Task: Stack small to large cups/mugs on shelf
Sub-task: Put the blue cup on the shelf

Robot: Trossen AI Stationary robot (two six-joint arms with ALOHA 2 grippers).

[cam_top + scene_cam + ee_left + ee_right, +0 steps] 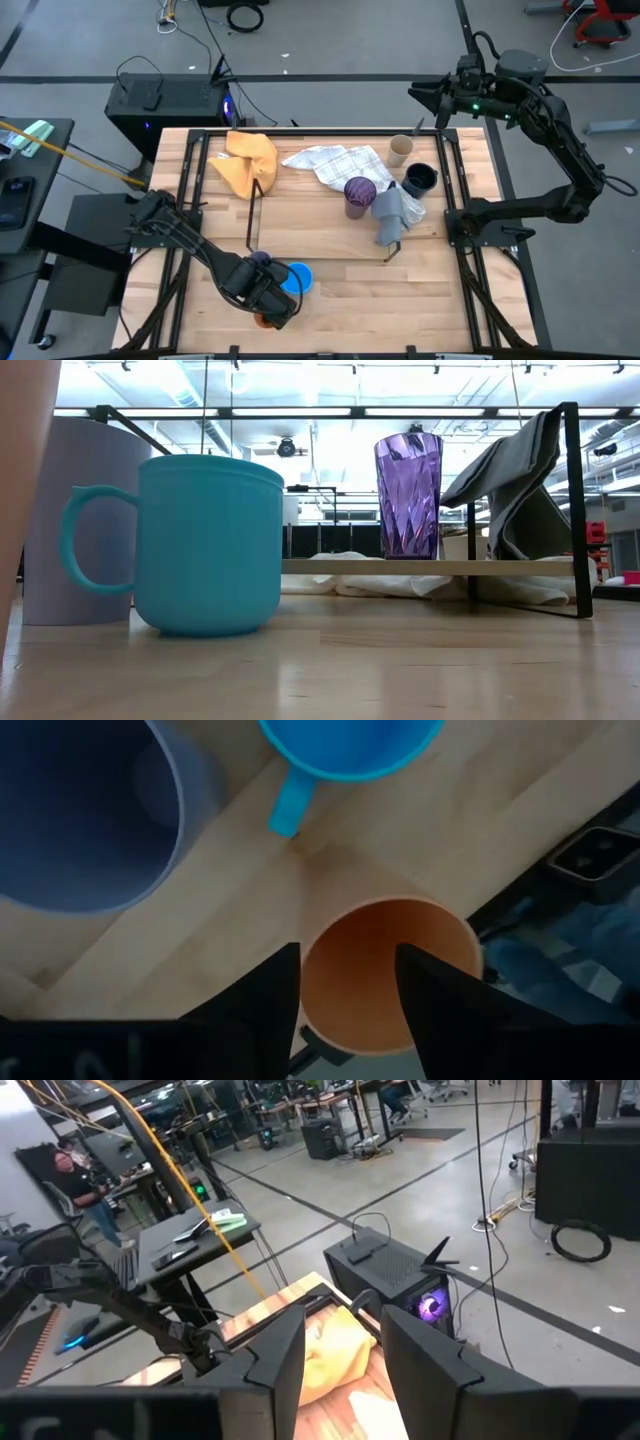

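My left gripper (pixel 345 1005) is open and points down over the orange cup (pixel 385 970) at the table's near edge; the cup also shows in the high view (pixel 262 320). The bright blue mug (pixel 298 278) and the pale lavender cup (pixel 258 262) stand beside it on the table. The purple cup (pixel 360 195) stands upright on the black rod shelf (pixel 252 215). The tan cup (pixel 401 151) and the navy mug (pixel 419 180) stand on the table behind the shelf's right end. My right gripper (pixel 343 1370) is open and empty, raised beyond the far right corner. My left gripper comes at the orange cup from above, pointing down. One finger (pixel 270 1000) shows over the cup's rim (pixel 310 960) and the other (pixel 440 1000) over its mouth. I cannot tell whether either finger touches the cup, which stands upright on the table.
A grey cloth (pixel 392 212) hangs over the shelf's right end. A white checked cloth (pixel 335 162) and a yellow cloth (pixel 250 160) lie at the back of the table. Black frame rails (pixel 190 170) run along both sides.
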